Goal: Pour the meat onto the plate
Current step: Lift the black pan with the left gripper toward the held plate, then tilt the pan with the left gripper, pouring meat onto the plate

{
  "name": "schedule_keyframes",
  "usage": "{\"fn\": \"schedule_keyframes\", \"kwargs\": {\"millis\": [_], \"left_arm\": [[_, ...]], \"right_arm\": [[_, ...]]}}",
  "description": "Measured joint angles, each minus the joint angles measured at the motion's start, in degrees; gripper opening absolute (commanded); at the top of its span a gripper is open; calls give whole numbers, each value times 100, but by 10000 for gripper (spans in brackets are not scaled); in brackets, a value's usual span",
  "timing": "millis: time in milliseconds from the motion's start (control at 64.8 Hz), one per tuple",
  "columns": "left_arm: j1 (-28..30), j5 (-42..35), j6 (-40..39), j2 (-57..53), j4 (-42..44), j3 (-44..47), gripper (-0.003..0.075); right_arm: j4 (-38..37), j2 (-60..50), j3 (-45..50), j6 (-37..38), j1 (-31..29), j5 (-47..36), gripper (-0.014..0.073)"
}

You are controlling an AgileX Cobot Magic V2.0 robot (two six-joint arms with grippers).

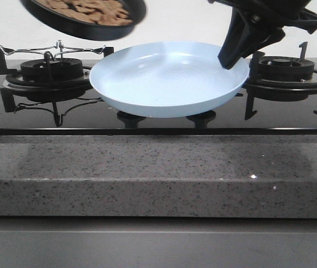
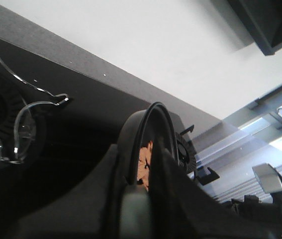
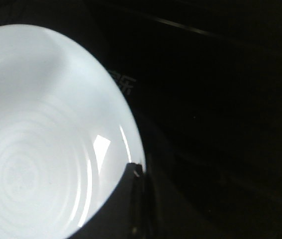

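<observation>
The right gripper (image 1: 232, 56) had its dark fingers clamped over the far right rim of the plate (image 1: 164, 84), one finger showing at the rim edge in its wrist view, steadying the dish. The left gripper (image 2: 141, 199) was closed on what looked like the handle of the black frying pan (image 1: 85, 17), which hung in the air above and to the left of the plate, tilted toward the camera. The meat (image 1: 88, 10) lay heaped inside the pan, none of it yet on the plate.

The risk, to my eye, was aim: the pan's lip reached over only the left part of the dish, so a tip from there could scatter slices onto the grate and the stovetop (image 1: 29, 114). The plate perched on small knobs and could skid if the right grip slackened.

The slices were thin, irregular, orange-brown chips, light enough to slide in a rush. The plate was glossy, pale blue-white, shallow, faintly ringed. The stovetop was black glass; the counter (image 1: 158, 167) speckled grey stone.
</observation>
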Motion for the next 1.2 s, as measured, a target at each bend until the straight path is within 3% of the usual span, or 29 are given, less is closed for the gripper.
{"fn": "schedule_keyframes", "kwargs": {"millis": [247,509,1204], "left_arm": [[-1306,-1192,908,1,44,-11,-20],[-2019,-1723,1866,1,274,-402,-20],[-3122,-2176,2036,-33,3145,-1369,-20]], "right_arm": [[0,0,0,0,0,0,-120],[0,0,0,0,0,0,-120],[0,0,0,0,0,0,-120]]}}
